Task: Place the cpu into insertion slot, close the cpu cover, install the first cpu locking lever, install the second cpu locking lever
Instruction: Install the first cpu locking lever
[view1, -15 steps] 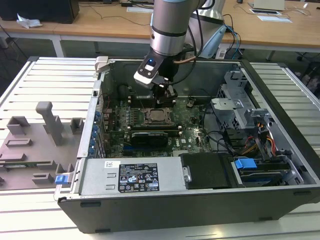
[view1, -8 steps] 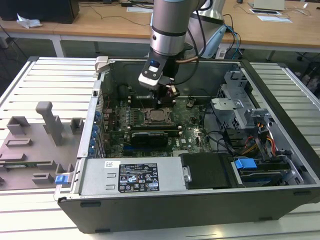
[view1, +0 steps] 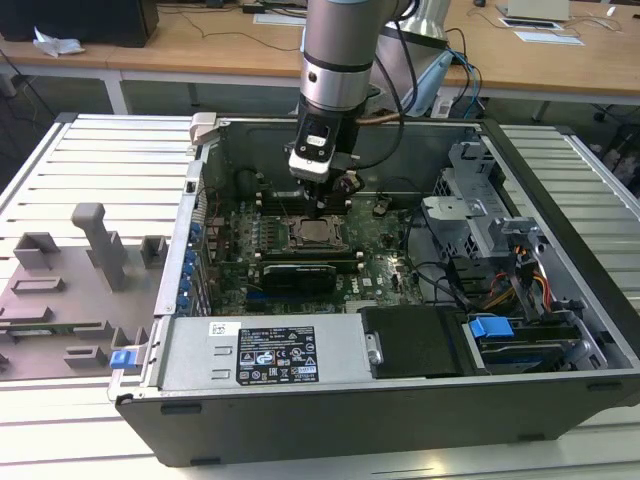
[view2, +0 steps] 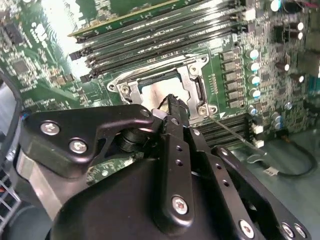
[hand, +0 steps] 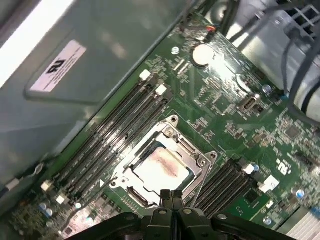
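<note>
The cpu (hand: 156, 167) is silver-grey with a brownish smear, the circuit board (hand: 225, 115) green, the hand (hand: 171, 194) black.

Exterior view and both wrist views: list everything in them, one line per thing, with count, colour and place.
computer case: one, dark grey, open, on the slatted table.
slatted table: one, silver-grey, under the case.
motherboard: one, green, inside the case.
cpu: one, silver-grey, seated in the socket mid-board.
cpu cover: one, dull metal, lying flat around the cpu.
memory slots: two banks, black, on two sides of the socket.
labelled box: one, silver, at the case's near edge.
fixture tray: one, grey, on the table at the exterior view's left.
arm: one, silver-grey, reaching down into the case.
gripper: one, black, fingers together, at the socket's edge.
</note>
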